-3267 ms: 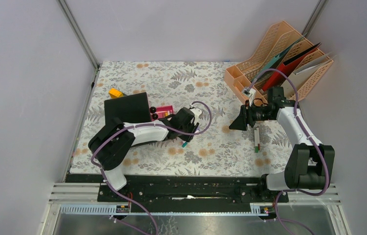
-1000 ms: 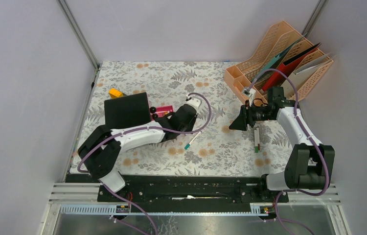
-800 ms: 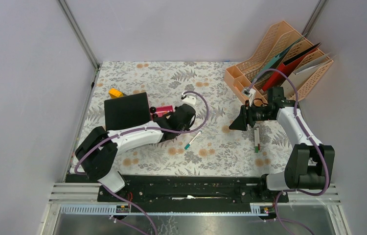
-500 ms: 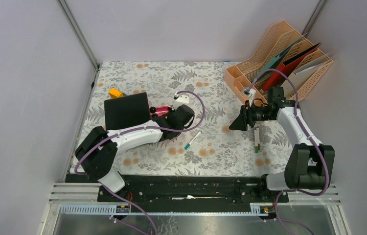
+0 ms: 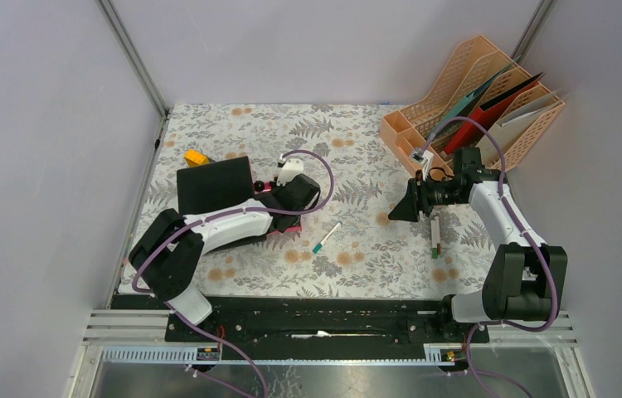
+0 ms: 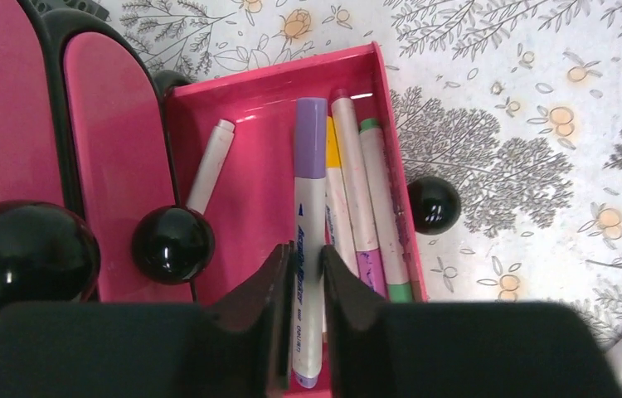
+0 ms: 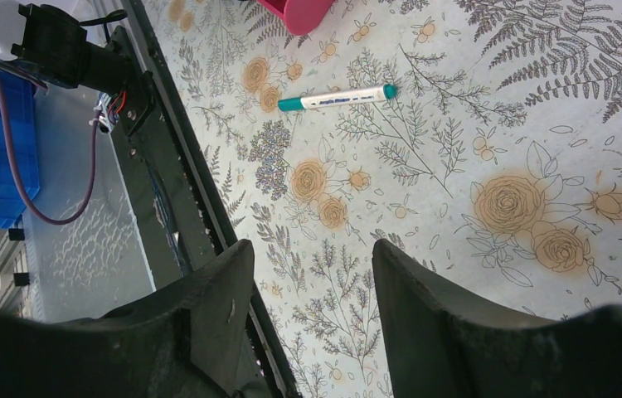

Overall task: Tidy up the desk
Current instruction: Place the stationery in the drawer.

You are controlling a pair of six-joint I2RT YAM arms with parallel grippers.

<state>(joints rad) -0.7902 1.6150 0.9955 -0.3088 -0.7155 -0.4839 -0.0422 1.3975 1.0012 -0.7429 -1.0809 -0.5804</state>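
White arms (image 5: 233, 225), black joints, purple cables (image 5: 325, 179).

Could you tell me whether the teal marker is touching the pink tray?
Apart. The right wrist view shows the marker lying on the desk, with a strip of bare cloth between it and the tray.

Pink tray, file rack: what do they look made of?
Pink tray: moulded plastic by the look, glossy; bright light glints sit on its floor and rim, and its corners are rounded.
File rack: probably peach plastic, matte; its walls are a moulded lattice of open holes. Coated metal cannot be ruled out from the top view.
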